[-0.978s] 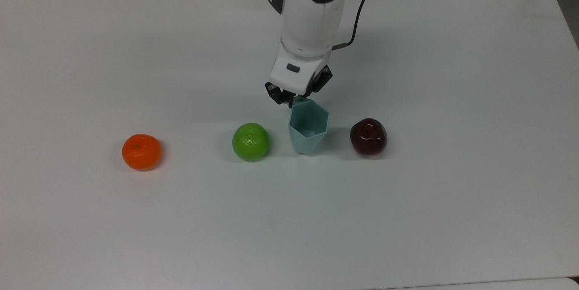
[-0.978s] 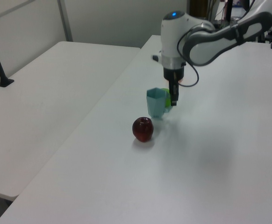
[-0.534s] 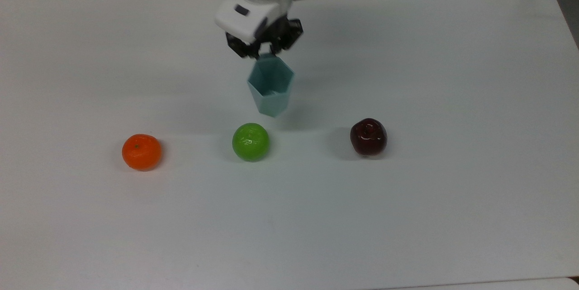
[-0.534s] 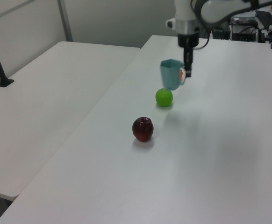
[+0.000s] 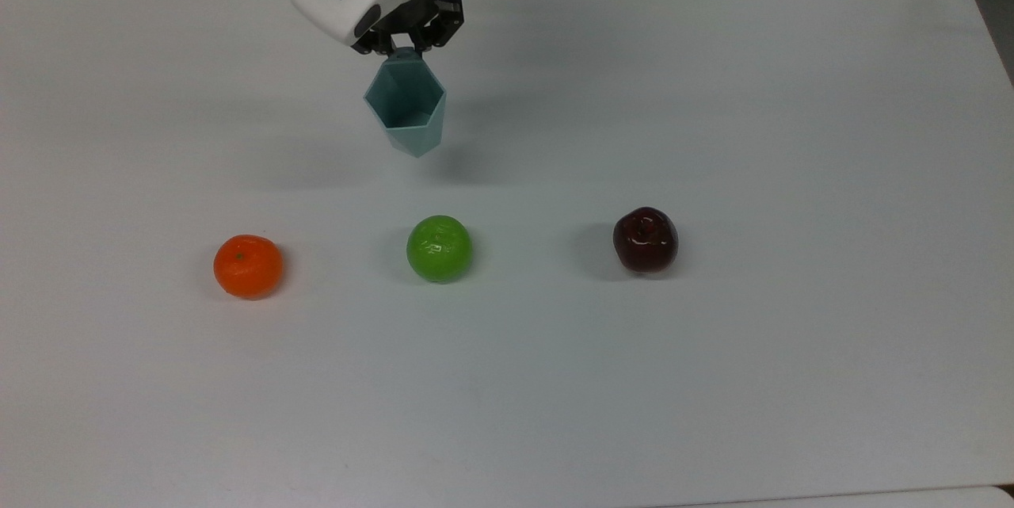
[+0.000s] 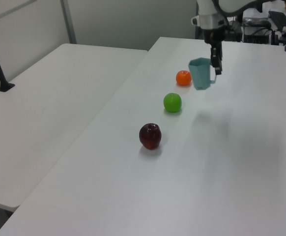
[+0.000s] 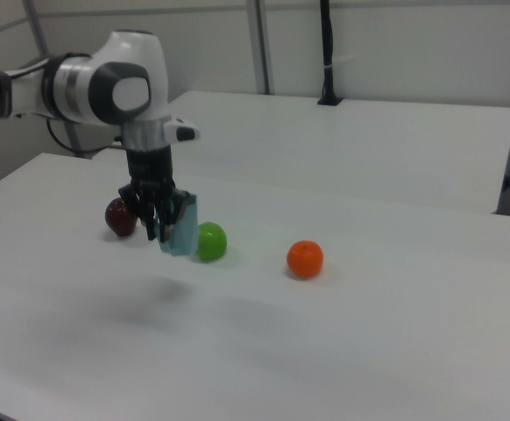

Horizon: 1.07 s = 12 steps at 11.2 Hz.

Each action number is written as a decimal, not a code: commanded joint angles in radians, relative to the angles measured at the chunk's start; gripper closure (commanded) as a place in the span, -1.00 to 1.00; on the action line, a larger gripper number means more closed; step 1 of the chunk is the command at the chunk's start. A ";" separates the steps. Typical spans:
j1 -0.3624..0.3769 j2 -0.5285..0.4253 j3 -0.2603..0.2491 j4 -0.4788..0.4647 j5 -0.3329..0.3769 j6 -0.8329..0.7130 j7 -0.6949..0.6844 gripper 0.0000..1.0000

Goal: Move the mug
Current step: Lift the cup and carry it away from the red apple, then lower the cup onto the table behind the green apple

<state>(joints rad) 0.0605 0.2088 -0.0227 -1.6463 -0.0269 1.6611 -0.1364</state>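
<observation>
Mug (image 5: 406, 111) hangs in the air in the top view, clamped at its handle by the gripper (image 5: 405, 46); a second ago it stood between the green fruit (image 5: 439, 248) and the dark red apple (image 5: 645, 239), and it has since gone up and toward the top view's upper left. Left view: the mug (image 6: 200, 73) now hangs beside the orange (image 6: 183, 77). Right view: the mug (image 7: 181, 227) is held above the table (image 7: 369, 333), overlapping the green fruit (image 7: 211, 241).

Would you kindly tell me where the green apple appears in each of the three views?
Top view: the green apple lies centre, between the orange and the dark red apple.
Left view: green apple above centre.
Right view: green apple left of centre.
Shared landmark: the held mug.
</observation>
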 commanded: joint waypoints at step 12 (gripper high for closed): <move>0.013 0.027 0.001 -0.231 0.005 0.243 0.135 0.39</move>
<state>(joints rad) 0.0542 0.2453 -0.0190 -1.8558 -0.0268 1.8802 -0.0236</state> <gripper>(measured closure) 0.714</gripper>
